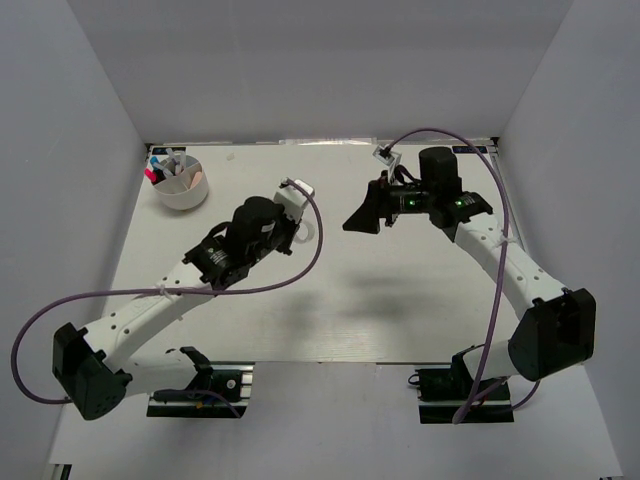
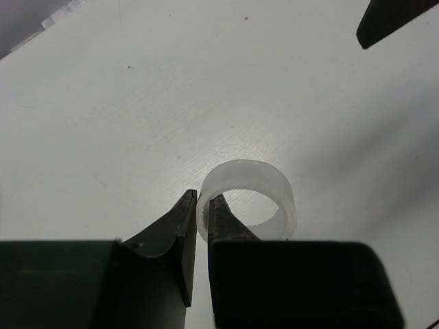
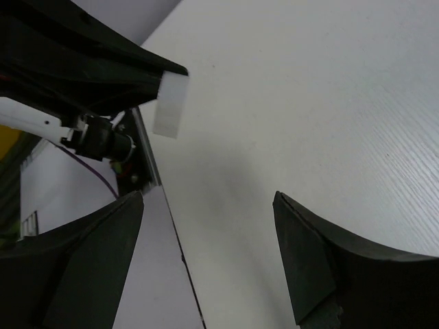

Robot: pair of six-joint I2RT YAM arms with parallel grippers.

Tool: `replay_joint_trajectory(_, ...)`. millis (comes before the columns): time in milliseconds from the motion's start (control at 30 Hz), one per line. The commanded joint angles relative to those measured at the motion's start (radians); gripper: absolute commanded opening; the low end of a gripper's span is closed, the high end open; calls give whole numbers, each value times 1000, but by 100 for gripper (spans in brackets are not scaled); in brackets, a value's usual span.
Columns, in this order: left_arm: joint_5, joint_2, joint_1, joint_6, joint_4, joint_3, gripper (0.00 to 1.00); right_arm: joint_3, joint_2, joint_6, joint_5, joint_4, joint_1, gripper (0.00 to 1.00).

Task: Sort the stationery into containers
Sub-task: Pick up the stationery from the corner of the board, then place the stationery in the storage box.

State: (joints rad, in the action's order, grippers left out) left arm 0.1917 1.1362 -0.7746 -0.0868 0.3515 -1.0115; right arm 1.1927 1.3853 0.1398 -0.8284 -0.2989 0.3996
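My left gripper (image 2: 202, 200) is shut on the wall of the white tape ring (image 2: 264, 181), one finger outside and one inside it; the ring is above the table. From above, the left gripper (image 1: 300, 228) is at mid table and the ring (image 1: 311, 231) shows at its tip. The ring also shows in the right wrist view (image 3: 170, 106). My right gripper (image 1: 362, 218) is open and empty, hovering right of centre; in its own view (image 3: 209, 202) nothing lies between the fingers. The white round tub (image 1: 182, 182) stands at the far left, holding several markers and pens.
Purple cables (image 1: 300, 270) loop from both arms over the table. White walls close the left, right and far sides. The two gripper tips are a short gap apart at mid table.
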Motion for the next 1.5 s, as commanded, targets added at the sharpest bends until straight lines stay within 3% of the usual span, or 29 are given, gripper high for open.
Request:
replay_joint_trajectory(0,0,37,9,173,24,-50,0,36,21,194,-109,142,1,82)
replay_joint_trajectory(167,-35,92,9,165,35,-108,0,5,34,313,-118,242,39,84)
replay_joint_trajectory(467,-61,123,9,163,15,-151,0,27,101,322,52,176,91,82)
replay_joint_trajectory(933,-69,140,9,145,4,-150,0,47,147,379,15,264,128,82)
replay_joint_trajectory(1233,-93,134,9,156,-9,-159,4,22,155,351,48,261,143,54)
replay_joint_trajectory(1300,-104,135,9,157,-11,-162,6,33,159,345,57,257,145,44)
replay_joint_trajectory(1400,-110,140,9,159,-9,-170,12,48,169,342,64,253,143,21)
replay_joint_trajectory(1467,-110,143,9,159,-11,-164,24,51,169,342,69,254,139,7)
